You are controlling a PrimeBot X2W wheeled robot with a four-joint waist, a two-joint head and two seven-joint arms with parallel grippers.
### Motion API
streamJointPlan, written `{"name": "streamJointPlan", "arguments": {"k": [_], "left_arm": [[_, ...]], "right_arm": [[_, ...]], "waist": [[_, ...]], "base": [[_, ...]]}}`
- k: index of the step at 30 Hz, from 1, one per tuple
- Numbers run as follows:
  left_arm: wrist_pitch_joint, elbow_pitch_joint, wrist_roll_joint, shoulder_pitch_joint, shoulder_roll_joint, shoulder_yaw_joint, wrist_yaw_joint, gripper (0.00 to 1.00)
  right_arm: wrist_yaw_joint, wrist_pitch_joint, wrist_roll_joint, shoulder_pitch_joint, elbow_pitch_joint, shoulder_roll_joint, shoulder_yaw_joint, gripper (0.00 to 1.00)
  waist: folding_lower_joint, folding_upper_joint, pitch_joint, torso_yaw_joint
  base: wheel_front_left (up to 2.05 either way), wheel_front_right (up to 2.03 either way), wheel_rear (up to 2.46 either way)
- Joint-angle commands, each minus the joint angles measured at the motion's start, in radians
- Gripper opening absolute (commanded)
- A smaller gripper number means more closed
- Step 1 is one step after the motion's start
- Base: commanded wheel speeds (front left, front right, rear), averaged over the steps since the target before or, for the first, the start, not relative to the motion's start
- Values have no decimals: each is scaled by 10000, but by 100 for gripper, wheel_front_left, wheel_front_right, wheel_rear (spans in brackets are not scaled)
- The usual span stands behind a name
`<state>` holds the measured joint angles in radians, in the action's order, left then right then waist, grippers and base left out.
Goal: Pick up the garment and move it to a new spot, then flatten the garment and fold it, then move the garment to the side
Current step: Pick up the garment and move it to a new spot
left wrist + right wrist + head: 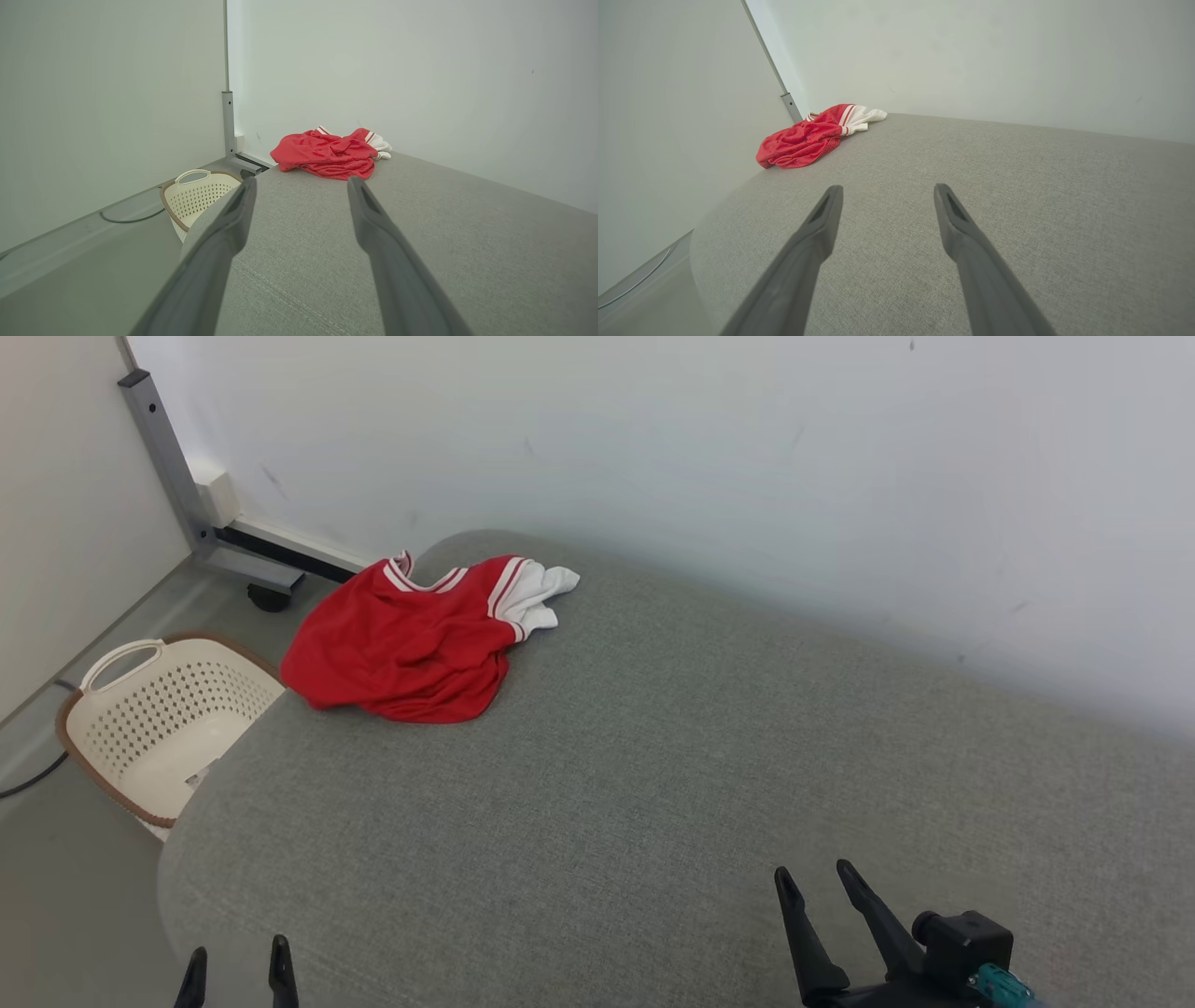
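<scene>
Head view: the red jersey point(411, 644) lies crumpled at the far left corner of the grey padded surface point(653, 756), its shape hidden in folds. The left hand point(237, 950), cut by the frame edge, and the right hand point(814, 870) stand wide, empty.

A cream perforated basket point(163, 709) sat at the left edge, just beside the grey fabric surface point(672, 756), with a grey metal post point(161, 446) in the upper left.

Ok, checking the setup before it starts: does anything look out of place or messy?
Only the red garment: it lies crumpled at the far left corner of the grey cushion, near the edge by the basket. Nothing else stands out.
</scene>
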<state>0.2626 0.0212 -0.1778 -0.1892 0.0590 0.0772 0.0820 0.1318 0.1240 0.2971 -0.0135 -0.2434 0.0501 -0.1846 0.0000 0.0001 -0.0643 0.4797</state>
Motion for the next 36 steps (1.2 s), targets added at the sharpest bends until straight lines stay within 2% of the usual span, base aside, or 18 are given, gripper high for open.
{"name": "streamJointPlan", "arguments": {"k": [1, 11, 15, 18, 23, 29, 30, 36], "left_arm": [[35, -95, -50, -192, -42, 95, -40, 100], [35, -266, -65, -265, -85, 186, -103, 100], [35, 44, -127, -37, -88, 227, -459, 100], [35, 474, -115, 374, -87, 44, -515, 100], [-66, 1777, -68, 1658, -26, -118, -522, 100], [-1006, 3967, -680, 4106, 99, -12, -316, 100], [-1006, 3967, -680, 4106, 99, -12, -316, 100], [-1836, 5750, -1492, 6259, 393, 556, -353, 100]], "right_arm": [[-25, 69, -11, -173, -88, 4, -83, 100], [-25, 241, -7, -445, -490, 2, -258, 100], [-25, 262, -70, -345, -522, 2, -167, 100], [-25, 214, -110, -243, -494, 2, -137, 100], [-25, -4, -329, -81, -258, 4, -67, 100], [-25, -643, -941, 134, 488, 2, -5, 100], [-25, -643, -941, 134, 488, 2, -5, 100], [-25, -1556, -1382, -261, 1635, 186, -712, 100]], "waist": [[0, -1, 247, 233], [0, -1, 347, 297], [0, -1, 342, 282], [0, -1, 340, 264], [0, -1, 516, 188], [0, -1, 923, -92], [0, -1, 923, -92], [0, -1, 2028, -1371]], "base": [[0, 0, 0], [0, 0, 0], [0, 0, 0], [0, 0, 0], [0, 0, 0], [0, 0, 0], [0, 0, 0], [0, 0, 0]]}}
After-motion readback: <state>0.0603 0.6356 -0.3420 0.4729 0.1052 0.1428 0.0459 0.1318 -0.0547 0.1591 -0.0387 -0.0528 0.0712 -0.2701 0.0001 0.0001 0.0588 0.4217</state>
